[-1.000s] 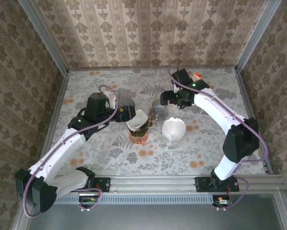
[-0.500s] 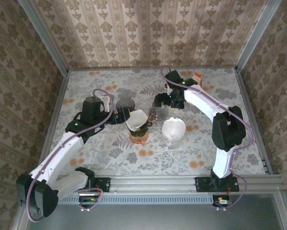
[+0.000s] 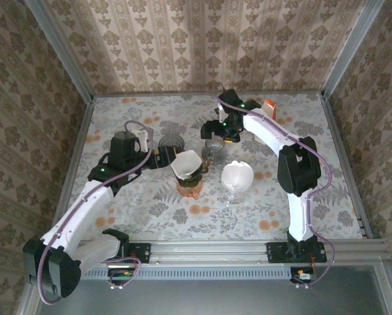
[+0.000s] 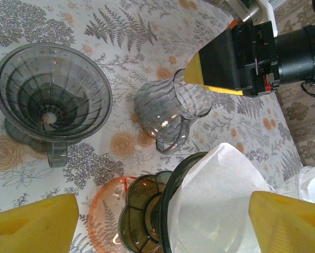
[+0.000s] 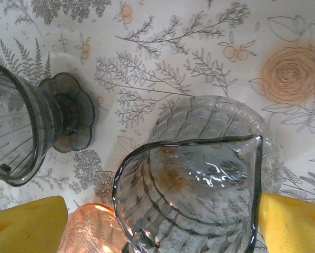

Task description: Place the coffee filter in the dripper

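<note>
Left wrist, white paper coffee filter (image 4: 215, 195), open cone, in dark dripper (image 4: 145, 212).

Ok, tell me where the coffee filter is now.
Top view, left of centre: the coffee filter sits in the dark dripper beside the left pincer, glass jug to its right.

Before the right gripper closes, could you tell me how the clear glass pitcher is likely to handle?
The glass pitcher looks rigid and probably fragile, being thin clear glass. Its glossy ribbed wall may slip in the right gripper. The pinched spout could make it twist when squeezed.
</note>
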Available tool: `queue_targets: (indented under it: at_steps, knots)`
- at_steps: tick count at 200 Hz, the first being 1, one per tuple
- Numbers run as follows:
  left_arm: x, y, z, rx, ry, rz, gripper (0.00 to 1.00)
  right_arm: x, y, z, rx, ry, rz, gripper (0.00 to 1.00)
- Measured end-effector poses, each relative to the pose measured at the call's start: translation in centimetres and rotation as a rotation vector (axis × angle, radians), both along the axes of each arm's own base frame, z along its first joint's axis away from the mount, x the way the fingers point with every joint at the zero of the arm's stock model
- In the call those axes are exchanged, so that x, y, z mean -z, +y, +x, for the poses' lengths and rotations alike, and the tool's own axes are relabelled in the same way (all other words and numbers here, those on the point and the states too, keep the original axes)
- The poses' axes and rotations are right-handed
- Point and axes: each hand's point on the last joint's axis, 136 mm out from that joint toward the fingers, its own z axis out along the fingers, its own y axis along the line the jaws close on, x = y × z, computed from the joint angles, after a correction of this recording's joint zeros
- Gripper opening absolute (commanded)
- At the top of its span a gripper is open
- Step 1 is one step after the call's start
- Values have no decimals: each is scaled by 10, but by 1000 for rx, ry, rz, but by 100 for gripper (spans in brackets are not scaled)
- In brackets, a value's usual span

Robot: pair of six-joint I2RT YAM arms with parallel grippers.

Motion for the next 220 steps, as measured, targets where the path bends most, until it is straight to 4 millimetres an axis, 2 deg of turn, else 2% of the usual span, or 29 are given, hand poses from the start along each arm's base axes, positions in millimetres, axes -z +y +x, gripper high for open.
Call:
queue_targets:
  at_steps: [50,96,154,220]
  knots:
    - [4,4,4,-16,14,-2,84,0,15,6,-57,11,51,92]
    - [6,3,5,-15,25,-3,84,5,2,7,-49,-12,-28,91]
    - [6,4,6,-18,25,-5,84,-9,-24,-17,-37,-45,-106,90]
    - [8,5,8,-23,34,-6,84,-3,-10,-42,-156,-34,-134,94]
